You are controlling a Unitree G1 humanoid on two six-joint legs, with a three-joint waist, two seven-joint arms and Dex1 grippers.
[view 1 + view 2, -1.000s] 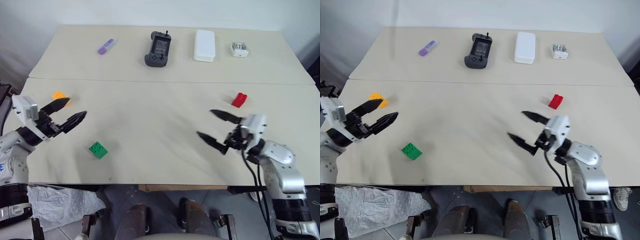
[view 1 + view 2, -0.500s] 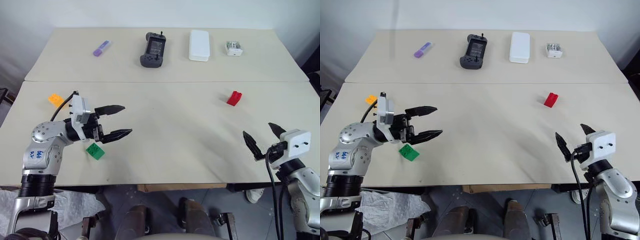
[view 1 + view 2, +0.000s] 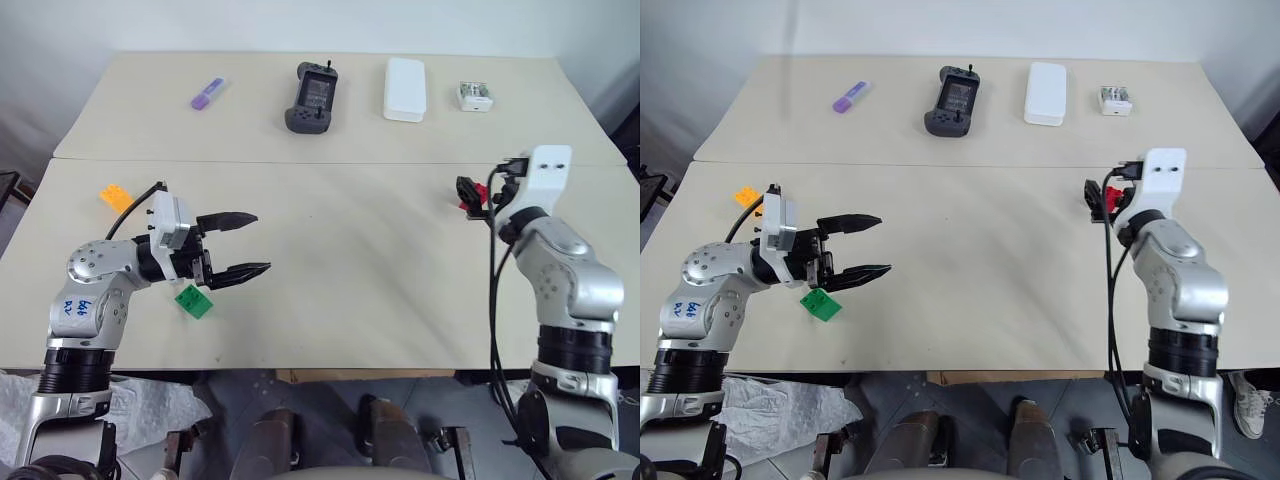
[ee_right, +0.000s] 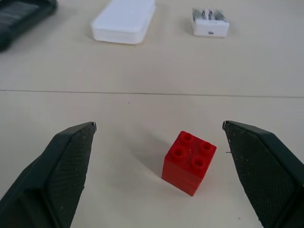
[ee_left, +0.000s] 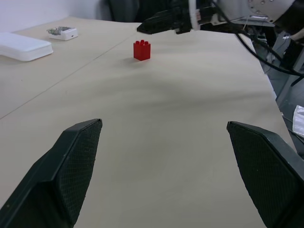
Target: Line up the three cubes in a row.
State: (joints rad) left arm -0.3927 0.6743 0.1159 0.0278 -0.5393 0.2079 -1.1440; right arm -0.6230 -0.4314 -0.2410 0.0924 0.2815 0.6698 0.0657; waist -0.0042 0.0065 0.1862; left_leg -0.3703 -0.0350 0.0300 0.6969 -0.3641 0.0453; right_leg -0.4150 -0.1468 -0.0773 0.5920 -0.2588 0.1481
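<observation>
Three cubes (image 3: 194, 300) well apart on table (image 3: 340, 260)

Head stereo overhead; wrists tabletop-level

Left arm: bent at the elbow and reaching in from the near left edge of the desk, forearm angled toward the centre. The left gripper (image 3: 249, 243) points roughly level and toward the robot's right, held above the desk surface; jaws spread wide with nothing between them.

Right arm: raised and extended forward over the right side of the desk, upper arm upright, wrist lifted with its white housing uppermost. The right gripper (image 3: 1102, 198) points forward; in the right wrist view its fingers (image 4: 61, 166) stand far apart, jaws fully spread and gripping nothing. Cables run down along the right forearm.
</observation>
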